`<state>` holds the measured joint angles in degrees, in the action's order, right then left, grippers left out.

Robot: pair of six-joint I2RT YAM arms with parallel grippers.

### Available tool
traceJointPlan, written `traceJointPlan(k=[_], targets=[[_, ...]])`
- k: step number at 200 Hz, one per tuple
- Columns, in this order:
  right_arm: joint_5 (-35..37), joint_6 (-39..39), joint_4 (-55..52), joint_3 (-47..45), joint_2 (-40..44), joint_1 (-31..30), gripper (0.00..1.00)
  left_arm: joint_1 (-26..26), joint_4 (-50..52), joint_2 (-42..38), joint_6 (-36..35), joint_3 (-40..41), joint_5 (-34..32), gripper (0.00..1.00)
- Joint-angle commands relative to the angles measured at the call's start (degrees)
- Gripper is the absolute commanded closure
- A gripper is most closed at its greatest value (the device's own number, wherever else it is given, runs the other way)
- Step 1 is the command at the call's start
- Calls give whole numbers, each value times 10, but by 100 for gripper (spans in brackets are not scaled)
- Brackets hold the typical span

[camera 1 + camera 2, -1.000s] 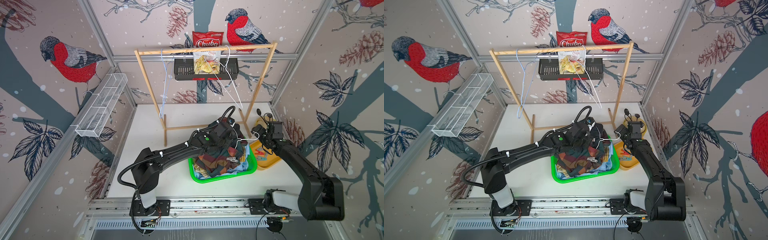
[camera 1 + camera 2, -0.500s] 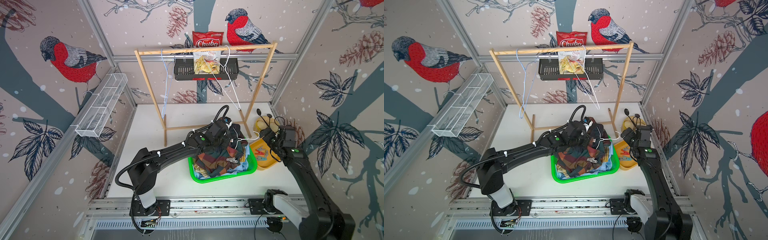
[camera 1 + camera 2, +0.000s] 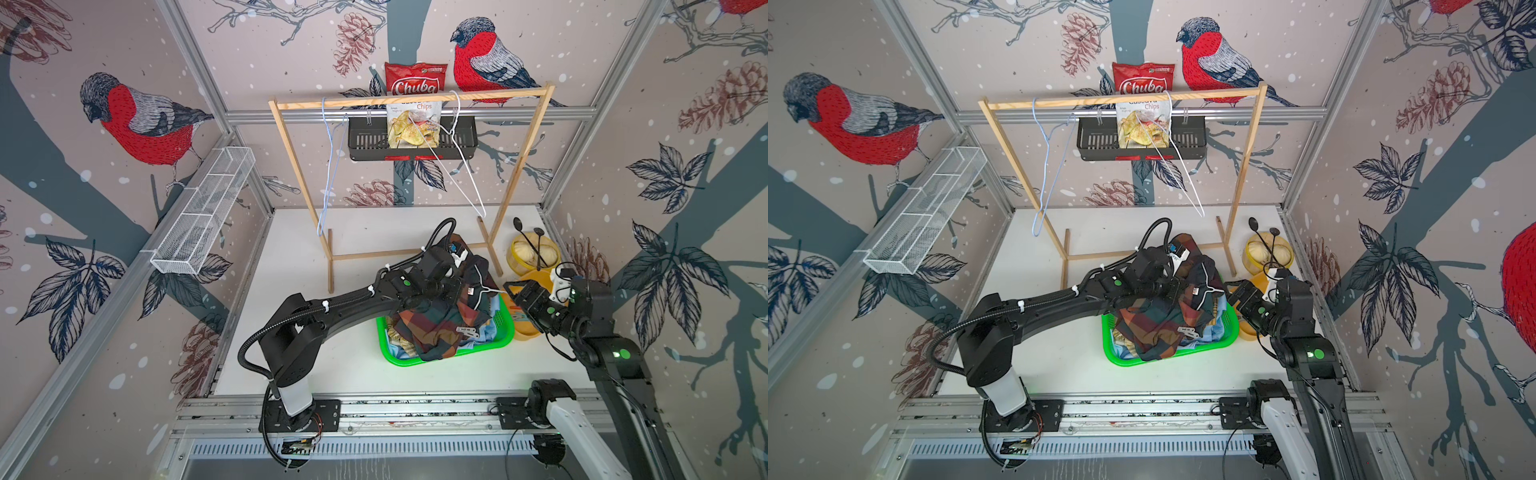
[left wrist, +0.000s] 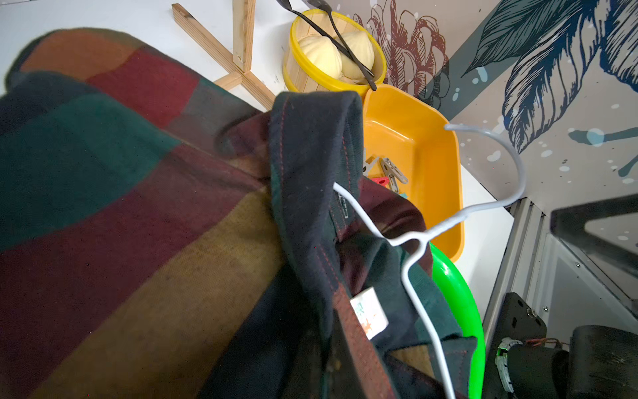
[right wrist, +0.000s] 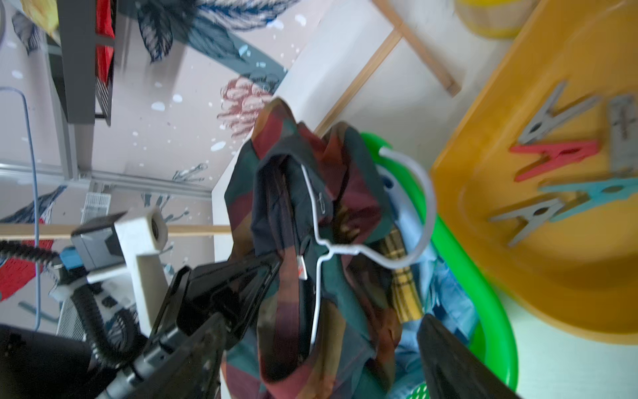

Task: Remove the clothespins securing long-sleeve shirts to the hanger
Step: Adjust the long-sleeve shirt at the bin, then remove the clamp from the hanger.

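Bird wallpaper covers the walls around a white table. A green basket sits on the table, right next to an orange tray.

The checked shirt is on top of the pile in the basket. A white wire hanger goes inside its neck. A light blue shirt and a yellow plaid shirt peek out from under it.

The left gripper has its fingers squeezed tight on the checked shirt near the collar and holds that part up above the basket. The right gripper hangs near the hanger's hook, where the basket and tray meet. Its fingers are wide apart with nothing in them.

A pale clothespin sits on the checked shirt low in the basket. I cannot tell if it is clipped on. A red clothespin, a teal clothespin and three grey clothespins lie in the tray.
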<state>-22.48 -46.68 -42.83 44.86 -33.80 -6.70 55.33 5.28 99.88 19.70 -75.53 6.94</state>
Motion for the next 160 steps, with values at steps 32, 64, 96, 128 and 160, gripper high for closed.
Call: traceJointPlan(k=[32,64,96,128,160], targets=[[-58,-53,-52,-49,32,-92,22,-2,-54,-21,8,23,21,100],[-11,-121,0,-75,36,-199,28,-2,-51,-16,6,23,21,100],[82,-195,85,-90,0,-349,30,-2,-51,-16,3,25,17,100],[125,-220,111,-77,-52,-422,33,-2,-51,-14,4,27,18,100],[161,-236,94,-75,-42,-433,38,-2,-52,-18,3,31,19,100]])
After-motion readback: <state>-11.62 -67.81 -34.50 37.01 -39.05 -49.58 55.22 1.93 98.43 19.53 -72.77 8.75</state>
